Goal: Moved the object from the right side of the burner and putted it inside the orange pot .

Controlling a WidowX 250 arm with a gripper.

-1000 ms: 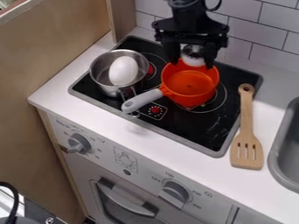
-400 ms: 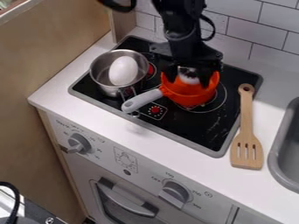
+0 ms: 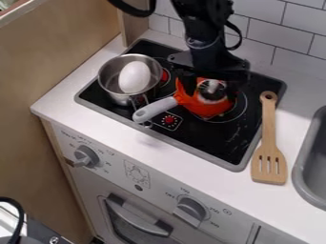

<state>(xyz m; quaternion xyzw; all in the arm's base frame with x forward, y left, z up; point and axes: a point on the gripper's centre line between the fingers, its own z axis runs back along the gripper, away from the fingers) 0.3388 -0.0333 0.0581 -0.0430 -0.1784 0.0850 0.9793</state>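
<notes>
Your small round object (image 3: 212, 90) sat directly below the claw (image 3: 211, 85), inside the orange pot (image 3: 206, 109); whether you gripped it, I couldn't tell.

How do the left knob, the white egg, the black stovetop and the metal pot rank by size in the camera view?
1. Black stovetop
2. Metal pot
3. White egg
4. Left knob

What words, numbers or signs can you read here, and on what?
None I can quote with certainty.
Left knob: surrounding marks too small.
Right knob: same.
Oven panel, between knobs: framed symbol, too small.
Stovetop: small square, red centre ringed by marks; meaning unclear.
</notes>
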